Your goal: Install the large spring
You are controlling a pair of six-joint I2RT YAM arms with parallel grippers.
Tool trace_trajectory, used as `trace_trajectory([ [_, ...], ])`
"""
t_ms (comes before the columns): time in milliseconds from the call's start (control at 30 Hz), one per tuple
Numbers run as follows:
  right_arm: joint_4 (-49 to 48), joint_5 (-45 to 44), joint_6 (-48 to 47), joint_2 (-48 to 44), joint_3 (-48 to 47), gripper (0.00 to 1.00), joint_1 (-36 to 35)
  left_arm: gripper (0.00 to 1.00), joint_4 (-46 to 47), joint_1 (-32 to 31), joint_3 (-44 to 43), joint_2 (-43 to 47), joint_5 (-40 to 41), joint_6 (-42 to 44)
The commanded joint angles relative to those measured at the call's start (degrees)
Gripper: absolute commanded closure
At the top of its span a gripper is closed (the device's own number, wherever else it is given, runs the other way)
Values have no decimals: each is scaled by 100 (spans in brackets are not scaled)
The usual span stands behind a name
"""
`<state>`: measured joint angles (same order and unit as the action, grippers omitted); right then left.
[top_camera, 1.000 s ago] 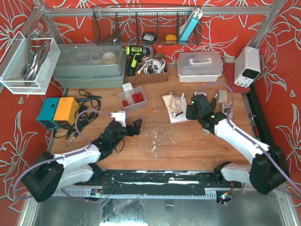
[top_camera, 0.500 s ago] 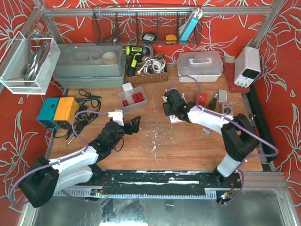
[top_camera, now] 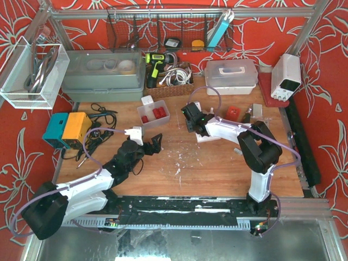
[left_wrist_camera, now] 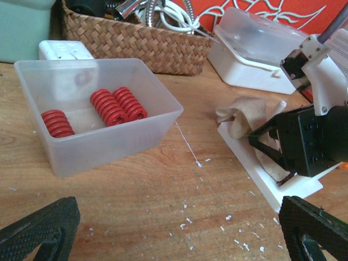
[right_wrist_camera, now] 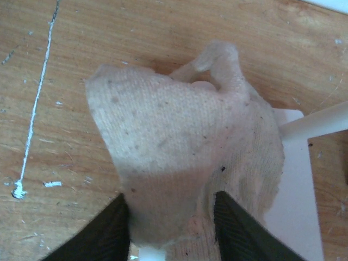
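Note:
Three large red springs [left_wrist_camera: 111, 106] lie in a clear plastic bin [left_wrist_camera: 136, 138], at back centre-left in the top view [top_camera: 153, 114]. My left gripper [left_wrist_camera: 176, 209] is open and empty, raised over the table in front of the bin [top_camera: 155, 144]. My right gripper [right_wrist_camera: 171, 198] is open, its fingers [right_wrist_camera: 114, 231] on either side of a beige cloth [right_wrist_camera: 174, 136] draped over a white fixture plate [right_wrist_camera: 296, 179]. In the top view it sits over the cloth [top_camera: 190, 117]. What lies under the cloth is hidden.
A wicker basket [left_wrist_camera: 147, 46] and a white lidded box [left_wrist_camera: 255, 49] stand behind the bin. A small red block [top_camera: 232, 112] and metal parts [top_camera: 255, 111] lie to the right. A blue-yellow device [top_camera: 68, 129] with cables is at left.
My right arm has swung left from the table's right side to above the cloth and fixture. My left arm has barely moved.

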<state>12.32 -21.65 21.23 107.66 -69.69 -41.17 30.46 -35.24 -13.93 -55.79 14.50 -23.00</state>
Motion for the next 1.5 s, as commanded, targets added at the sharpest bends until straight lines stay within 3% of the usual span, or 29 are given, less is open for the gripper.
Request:
trace_trajectory([
  [0,162,-253,114,7,-92,60,-31,1,94,18,30,129,145,25],
  [300,240,-416,61,-456,47,99,-24,1,136,18,22,125,48,53],
  [667,593,-937,-212,-1806,283,100,17,1,48,18,-6,87,60,30],
  [933,836,-1076,-221,-3200,971,100,409,1,42,18,-22,74,-31,52],
  [1067,1089,-1542,75,-3726,1354,100,804,1,-51,18,-24,185,-136,27],
  [1233,1021,-1340,620,-4145,2093,100,1821,1,133,18,135,419,-340,47],
  [1467,1118,-1804,1380,-3758,2442,100,2580,1,140,18,133,399,-347,43],
])
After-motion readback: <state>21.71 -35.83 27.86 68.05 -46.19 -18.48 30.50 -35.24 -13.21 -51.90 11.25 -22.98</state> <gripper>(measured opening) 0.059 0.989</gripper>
